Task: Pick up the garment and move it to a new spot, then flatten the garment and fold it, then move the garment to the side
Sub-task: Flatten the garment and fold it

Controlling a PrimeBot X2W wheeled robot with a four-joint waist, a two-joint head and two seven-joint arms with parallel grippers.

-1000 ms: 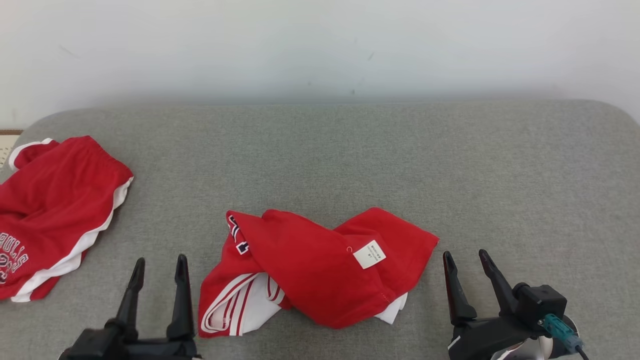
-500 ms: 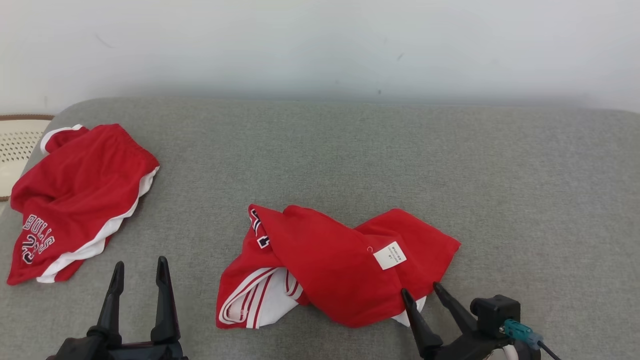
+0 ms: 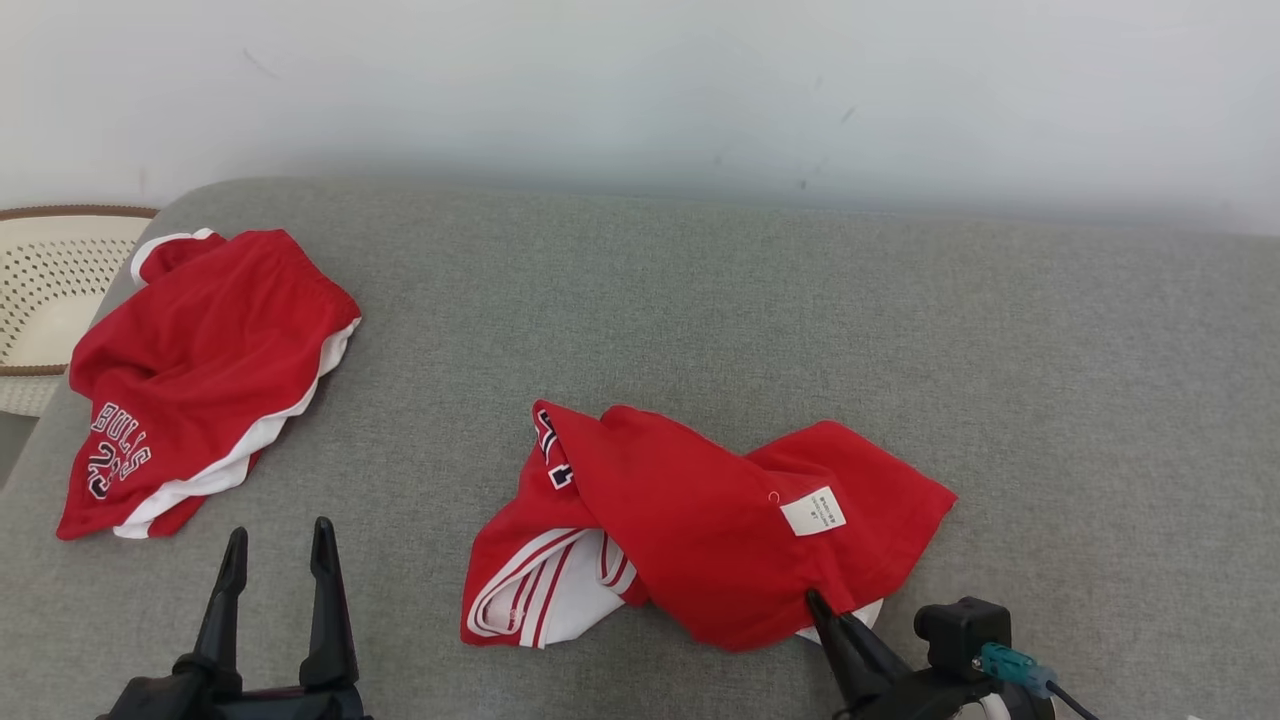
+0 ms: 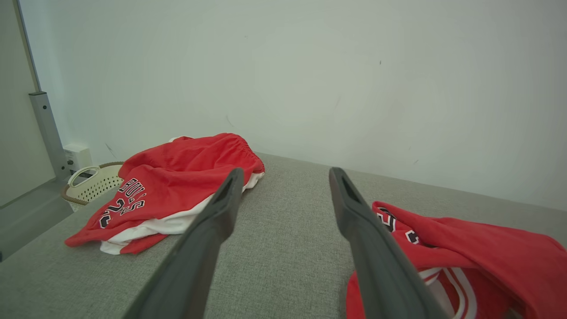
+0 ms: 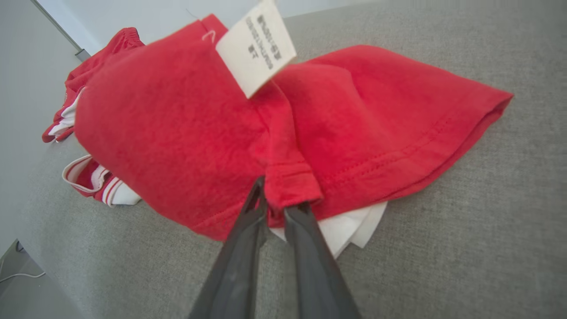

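A crumpled red garment (image 3: 690, 520) with white striped trim and a white label (image 3: 812, 511) lies on the grey cushion (image 3: 700, 300), near its front edge. My right gripper (image 3: 822, 605) is at the garment's near right hem, shut on a small fold of red cloth. The right wrist view shows that pinch closely: both fingers of the right gripper (image 5: 277, 197) clamp the fold of the garment (image 5: 177, 124), with white fabric lying under it. My left gripper (image 3: 280, 530) stands open at the lower left, apart from the garment. In the left wrist view the left gripper (image 4: 287, 173) holds nothing.
A second red garment (image 3: 200, 370), shorts with white trim and dark lettering, lies at the cushion's far left. A cream perforated basket (image 3: 40, 290) stands beyond the left edge. A pale wall rises behind. The cushion's far right is bare grey fabric.
My right gripper has moved left and down onto the garment's near hem and closed on it. The head camera has turned, shifting the whole picture rightward. The left gripper stays open.
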